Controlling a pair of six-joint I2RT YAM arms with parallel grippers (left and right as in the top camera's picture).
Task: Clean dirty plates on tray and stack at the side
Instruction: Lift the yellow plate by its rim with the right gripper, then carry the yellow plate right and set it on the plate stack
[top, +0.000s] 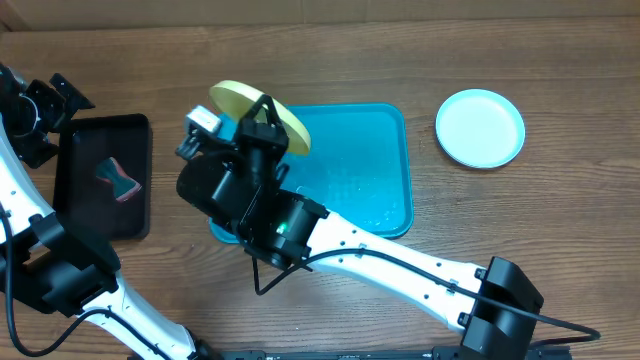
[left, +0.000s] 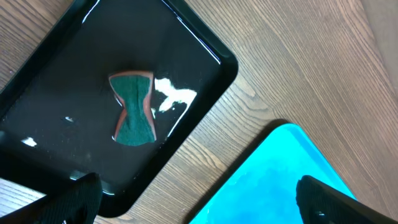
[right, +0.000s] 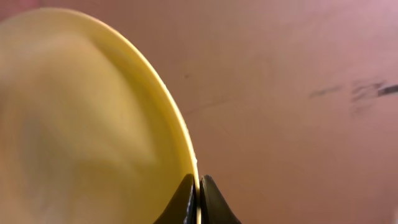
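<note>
sponge straight under the open left hand, plate pinched by the right

the right hand (right: 199, 200) has its fingers pressed together on the rim of the yellow-green plate (top: 238, 99). it holds the plate tilted on edge above the far left corner of the turquoise tray (top: 385, 150). the tray shows no other plate. the wrist view of the plate is too blurred to tell whether any smear is on it.

the left hand (left: 196, 193) is spread and empty, hanging over the black tray (left: 50, 62). the sponge (left: 133, 109) lies almost directly below it, a little ahead of the fingers. its long axis runs across the line between the two fingers, so they would close on its narrow waist. this hand is clearly the nearer one to the sponge, and nothing stands in the way.

a light blue plate (top: 480, 128) lies on the tabletop (top: 520, 220) well to the right of the tray, probably the stacking place. the right arm crosses the tray's near edge, so a wipe would have to meet the plate from the left.
</note>
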